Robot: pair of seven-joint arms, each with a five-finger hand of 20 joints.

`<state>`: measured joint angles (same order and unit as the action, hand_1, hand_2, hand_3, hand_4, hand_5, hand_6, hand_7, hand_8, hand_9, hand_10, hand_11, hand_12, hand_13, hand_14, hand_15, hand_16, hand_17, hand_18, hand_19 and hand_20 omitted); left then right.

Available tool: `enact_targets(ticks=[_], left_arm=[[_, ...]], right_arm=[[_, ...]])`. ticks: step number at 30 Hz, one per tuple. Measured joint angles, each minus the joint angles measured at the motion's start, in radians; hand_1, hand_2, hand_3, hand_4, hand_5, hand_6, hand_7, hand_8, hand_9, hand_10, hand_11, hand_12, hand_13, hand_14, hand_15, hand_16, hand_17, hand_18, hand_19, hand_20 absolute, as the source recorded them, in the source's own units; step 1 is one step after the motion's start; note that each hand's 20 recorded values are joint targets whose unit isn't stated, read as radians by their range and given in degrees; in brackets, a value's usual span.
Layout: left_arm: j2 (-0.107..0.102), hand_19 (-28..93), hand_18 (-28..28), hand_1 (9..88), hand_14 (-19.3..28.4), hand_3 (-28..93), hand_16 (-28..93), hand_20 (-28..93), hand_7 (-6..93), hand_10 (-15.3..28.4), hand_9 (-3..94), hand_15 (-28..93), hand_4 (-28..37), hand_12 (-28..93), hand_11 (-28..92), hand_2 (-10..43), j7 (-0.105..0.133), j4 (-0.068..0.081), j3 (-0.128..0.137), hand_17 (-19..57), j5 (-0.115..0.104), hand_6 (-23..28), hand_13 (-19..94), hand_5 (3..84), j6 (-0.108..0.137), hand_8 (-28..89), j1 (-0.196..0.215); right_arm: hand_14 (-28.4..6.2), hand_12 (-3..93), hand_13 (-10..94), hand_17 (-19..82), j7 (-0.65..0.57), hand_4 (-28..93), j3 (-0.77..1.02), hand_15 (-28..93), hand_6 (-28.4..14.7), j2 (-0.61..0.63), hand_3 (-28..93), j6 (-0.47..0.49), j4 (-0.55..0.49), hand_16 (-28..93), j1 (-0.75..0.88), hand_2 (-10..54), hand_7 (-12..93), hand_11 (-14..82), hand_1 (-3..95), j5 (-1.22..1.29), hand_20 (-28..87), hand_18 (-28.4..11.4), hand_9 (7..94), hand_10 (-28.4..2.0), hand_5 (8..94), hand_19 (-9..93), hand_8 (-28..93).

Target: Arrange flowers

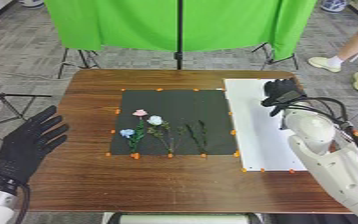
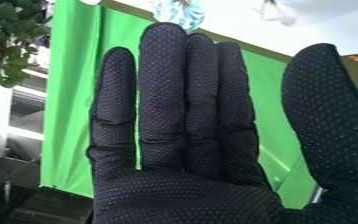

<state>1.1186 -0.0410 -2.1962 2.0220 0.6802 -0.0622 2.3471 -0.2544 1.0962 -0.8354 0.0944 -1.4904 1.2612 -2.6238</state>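
Robot hand on the right (image 1: 284, 93), upper right of the frame in the head view, over the far part of a white sheet (image 1: 251, 117). Released: fingers straight, thumb spread wide, nothing in grasp. Well apart from the flowers. Robot hand on the left (image 1: 18, 146) at the left edge of the frame, likewise unclenched and holding nothing.

Inward from there, on the brown bench (image 1: 82, 180), a dark mat (image 1: 171, 99) beside the sheet. On its lower left part, a blue bloom (image 1: 127, 133), a pink bloom (image 1: 140, 113) farther up, and a white bloom (image 1: 155, 120) just to the right, with stems down toward the mat's lower edge. Right of these, near the middle of the frame, two dark sprigs (image 1: 198, 139) side by side. Orange tabs (image 1: 136, 155) along the borders; green cloth (image 1: 122, 25) at the top.

Probably still to pick a first stem. Main danger: thin stems low on the mat against thick gloved fingers, so a missed or slipping pinch. With blue and pink so close, likely to lift both together through tangled leaves. Dark sprigs on dark backing, easy to misjudge. Too hard a press, crushed petals; too low a sweep, stems dragged askew.
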Motion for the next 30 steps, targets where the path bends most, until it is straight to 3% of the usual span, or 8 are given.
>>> enact_targets(ticks=[9,10,13,16,26,30], left_arm=[[0.001,41,19.0,24.4,13.3,70,-2,7,21.1,10.3,21.6,34,-28.3,16,23,-0.9,-0.001,0.0,0.0,-11.5,0.0,2.2,17,27.0,0.0,-12,-0.001],[0.002,41,19.0,24.4,13.3,70,-2,7,21.1,10.3,21.6,34,-28.3,16,23,-0.9,-0.001,0.0,0.0,-11.5,0.0,2.2,17,27.0,0.0,-12,-0.001],[0.002,41,19.0,24.4,13.3,70,-2,7,21.1,10.3,21.6,34,-28.3,16,23,-0.8,-0.002,0.0,0.0,-11.4,0.0,2.2,17,27.0,0.0,-12,-0.002],[0.001,41,19.0,24.4,13.3,70,-2,7,21.1,10.3,21.6,34,-28.3,16,23,-0.8,-0.002,0.0,-0.001,-11.5,0.0,2.3,17,27.0,0.0,-12,-0.002],[0.001,41,19.0,24.4,13.3,70,-2,7,21.0,10.3,21.6,35,-28.2,16,23,-0.9,-0.001,0.0,-0.001,-11.5,0.0,2.2,17,27.0,0.0,-12,-0.002],[0.0,41,19.0,24.4,13.3,70,-2,7,21.1,10.3,21.6,35,-28.2,16,23,-0.9,-0.001,0.0,-0.001,-11.5,0.0,2.2,17,27.0,0.0,-12,-0.002]], right_arm=[[-1.6,27.5,64,25,0.008,-28,-0.077,55,3.2,-0.01,81,-0.005,0.058,20,-0.051,-9.5,47,41.0,36.1,-0.046,31,-14.1,62.2,-5.1,51.9,70,-26],[-1.4,30.5,65,25,0.009,-28,-0.081,54,3.3,-0.013,79,-0.005,0.064,21,-0.055,-9.5,48,38.9,37.3,-0.05,31,-14.1,63.4,-4.6,52.2,69,-21],[0.6,40.7,69,27,0.009,-28,-0.086,50,3.2,-0.023,77,-0.004,0.077,30,-0.066,-9.5,56,27.8,41.9,-0.059,32,-14.0,71.4,-2.6,53.9,70,-13],[1.4,45.3,77,29,0.008,-28,-0.098,47,4.6,-0.03,78,-0.02,0.092,35,-0.077,-9.5,57,23.0,48.0,-0.068,34,-14.1,81.6,-1.3,62.6,73,-12],[1.4,47.1,82,32,0.024,-28,-0.122,47,4.6,-0.038,81,-0.073,0.118,37,-0.091,-9.5,56,21.5,49.2,-0.094,35,-14.5,86.7,-0.6,67.8,75,-11],[1.1,48.0,82,32,0.025,-28,-0.125,48,4.3,-0.038,82,-0.15,0.125,37,-0.088,-9.5,56,21.5,48.7,-0.094,36,-14.8,87.4,-0.6,68.8,76,-10]])
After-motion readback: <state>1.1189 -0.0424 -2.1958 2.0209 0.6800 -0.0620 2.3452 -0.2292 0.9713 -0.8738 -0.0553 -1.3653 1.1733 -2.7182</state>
